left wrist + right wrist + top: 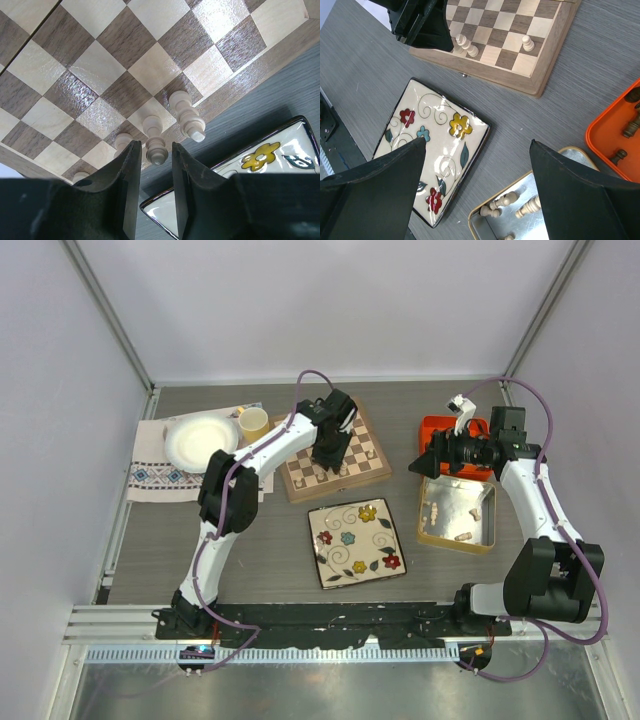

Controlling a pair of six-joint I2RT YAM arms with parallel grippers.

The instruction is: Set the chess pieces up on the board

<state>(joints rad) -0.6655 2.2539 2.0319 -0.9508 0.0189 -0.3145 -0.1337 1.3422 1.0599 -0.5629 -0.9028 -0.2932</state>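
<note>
Where the board (365, 455) lies: far middle of the table, at 12 o'clock of the floral plate (355, 540).
Left gripper (155, 147): jaws narrowly parted, straddling an upright pale piece (157, 157) in the board's row nearest the plate; a slim gap on either side.
Other pale pieces: standing along that same row, one (187, 117) just at 3 o'clock of the straddled one.
Right gripper (477, 145): spread wide, nothing between, hovering at 3 o'clock of the board.
Silver tin (430, 515): at 3 o'clock of the plate, pale pieces (527, 206) lying inside.
Orange tray (607, 132): at 12 o'clock of the tin, dark pieces (630, 125) in it.

White arms (268, 446), black joints (219, 502), purple cables (312, 372)
</note>
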